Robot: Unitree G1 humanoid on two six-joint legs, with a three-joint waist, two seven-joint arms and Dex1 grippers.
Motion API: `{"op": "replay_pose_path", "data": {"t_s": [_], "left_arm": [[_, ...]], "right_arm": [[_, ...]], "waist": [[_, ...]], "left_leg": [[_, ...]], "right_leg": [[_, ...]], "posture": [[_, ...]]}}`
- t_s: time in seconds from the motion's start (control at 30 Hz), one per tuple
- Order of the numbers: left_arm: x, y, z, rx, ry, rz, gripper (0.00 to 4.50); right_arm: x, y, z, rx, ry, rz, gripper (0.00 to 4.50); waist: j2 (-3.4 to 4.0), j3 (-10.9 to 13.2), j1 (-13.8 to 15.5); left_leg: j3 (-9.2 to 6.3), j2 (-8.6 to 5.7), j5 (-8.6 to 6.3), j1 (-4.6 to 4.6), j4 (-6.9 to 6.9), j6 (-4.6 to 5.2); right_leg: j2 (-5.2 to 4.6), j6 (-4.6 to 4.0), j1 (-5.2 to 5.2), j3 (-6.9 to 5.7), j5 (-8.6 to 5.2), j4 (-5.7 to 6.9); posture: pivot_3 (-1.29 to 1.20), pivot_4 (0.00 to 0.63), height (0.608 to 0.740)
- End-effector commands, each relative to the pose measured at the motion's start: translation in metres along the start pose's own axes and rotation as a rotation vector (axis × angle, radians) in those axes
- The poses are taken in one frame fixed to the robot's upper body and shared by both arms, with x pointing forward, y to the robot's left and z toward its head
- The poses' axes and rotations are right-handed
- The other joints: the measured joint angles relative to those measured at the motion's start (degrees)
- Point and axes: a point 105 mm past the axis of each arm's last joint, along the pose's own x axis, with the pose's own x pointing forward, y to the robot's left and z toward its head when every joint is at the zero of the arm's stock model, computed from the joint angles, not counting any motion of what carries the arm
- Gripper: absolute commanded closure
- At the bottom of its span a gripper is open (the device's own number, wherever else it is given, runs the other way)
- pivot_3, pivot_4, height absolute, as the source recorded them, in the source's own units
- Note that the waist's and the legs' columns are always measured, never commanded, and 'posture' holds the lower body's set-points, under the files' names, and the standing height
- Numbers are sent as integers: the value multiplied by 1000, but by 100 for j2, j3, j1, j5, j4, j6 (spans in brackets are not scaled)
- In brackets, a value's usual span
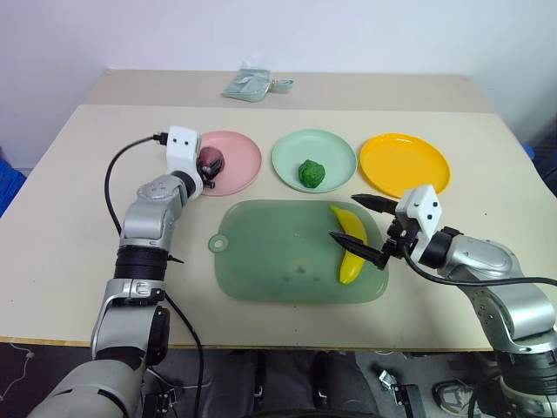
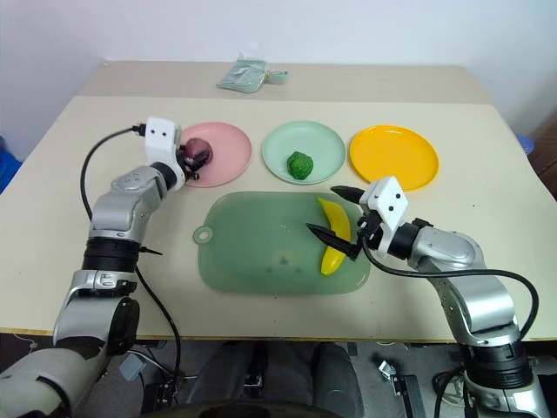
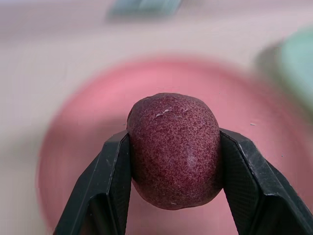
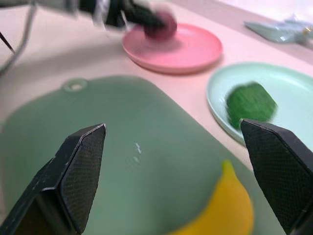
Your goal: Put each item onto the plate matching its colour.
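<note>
On the beige counter (image 1: 78, 174) three round plates stood in a row: a pink plate (image 1: 239, 165) on the left, a mint green plate (image 1: 335, 150) in the middle and an orange-yellow plate (image 1: 405, 163) on the right. The left pincer (image 1: 209, 165) was over the left part of the pink plate, its two black fingers (image 3: 115, 181) closed on the sides of the reddish-purple ball (image 3: 173, 149); whether the ball touched the plate could not be told. The bumpy dark green ball (image 1: 311, 173) lay on the near part of the mint green plate. Nearer the robot lay a large translucent green board (image 1: 270, 252) with rounded corners, and the yellow banana (image 1: 350, 244) rested on its right part, not on any plate. The right pincer (image 1: 365, 228) was over the right edge of the board with its fingers (image 4: 80, 166) spread wide and nothing between them, one tip just beside the banana's middle and the other above the banana's far end. The orange-yellow plate was bare. At the far side of the counter, well apart from the plates, lay a pale green packet (image 1: 248, 84).
</note>
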Motion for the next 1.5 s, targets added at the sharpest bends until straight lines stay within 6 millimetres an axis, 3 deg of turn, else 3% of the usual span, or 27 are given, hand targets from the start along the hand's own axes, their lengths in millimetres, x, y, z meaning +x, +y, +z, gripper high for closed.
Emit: {"op": "replay_pose_path", "data": {"t_s": [0.03,0.13,0.33,0.43,0.57,0.7,0.83,1.0,1.1,1.23,1.27,1.37,1.5], "left_arm": [[3,-3,27,19,-77,-14,1446],[2,-3,29,13,-94,-25,28],[-29,12,58,29,-304,-19,28],[-58,-2,63,119,-396,-169,28],[-97,-38,45,204,-387,-456,28],[-130,-77,1,292,-234,-727,28],[-143,-97,-11,248,-201,-827,28],[-146,-109,-17,226,-178,-878,28],[-146,-114,-18,222,-175,-900,0],[-145,-117,-19,221,-176,-913,0],[-145,-117,-19,221,-176,-913,0],[-145,-116,-20,220,-177,-909,0],[-145,-116,-19,217,-180,-902,0]], "right_arm": [[0,-2,7,-37,-23,-12,0],[-1,-3,4,-36,-8,-29,0],[-7,-12,-13,9,86,-102,0],[-10,-24,-23,57,143,-180,0],[-11,-35,-35,110,224,-254,0],[-6,-37,-39,217,280,-299,0],[0,-32,-43,243,355,-319,0],[6,-22,-49,256,421,-318,0],[7,-20,-53,233,453,-330,823],[9,-21,-44,201,433,-323,2812],[11,-22,-38,170,411,-315,3073],[16,-26,-19,75,334,-290,3073],[22,-48,0,12,267,-338,3073]], "waist": [[-2,0,0],[-2,0,-24],[-2,0,-39],[0,-1,-56],[2,-2,-61],[8,-6,-104],[8,-6,-107],[9,-6,-160],[9,-7,-160],[9,-7,-160],[9,-7,-160],[9,-6,-161],[9,-6,-166]], "left_leg": [[-1,0,0,0,1,0],[0,1,0,0,0,-2],[3,5,2,0,-3,-6],[4,7,3,0,-3,-9],[4,7,3,1,-3,-11],[3,7,2,1,-5,-12],[-1,7,3,1,-5,-13],[-1,7,3,1,-7,-11],[0,6,3,1,-9,-10],[1,6,2,1,-9,-8],[1,6,2,1,-9,-8],[1,6,2,1,-9,-7],[1,7,2,1,-9,-7]], "right_leg": [[0,0,1,-1,0,0],[0,0,0,0,0,0],[0,0,-4,0,0,0],[-1,0,-7,1,0,-2],[-6,-2,-6,1,0,-3],[-7,-3,-7,3,-1,-4],[-8,-5,-7,3,-1,-2],[-7,-5,-9,5,-1,-2],[-5,-5,-10,5,-2,-2],[-5,-5,-10,5,-1,-2],[-4,-5,-10,5,-2,-2],[-4,-5,-10,5,-1,-2],[-1,-5,-11,5,-2,-2]], "posture": [[0,150,740],[0,150,740],[0,150,740],[0,150,740],[0,150,740],[0,150,740],[0,150,740],[0,150,740],[0,150,740],[0,150,740],[0,150,740],[0,150,740],[0,150,740]]}}
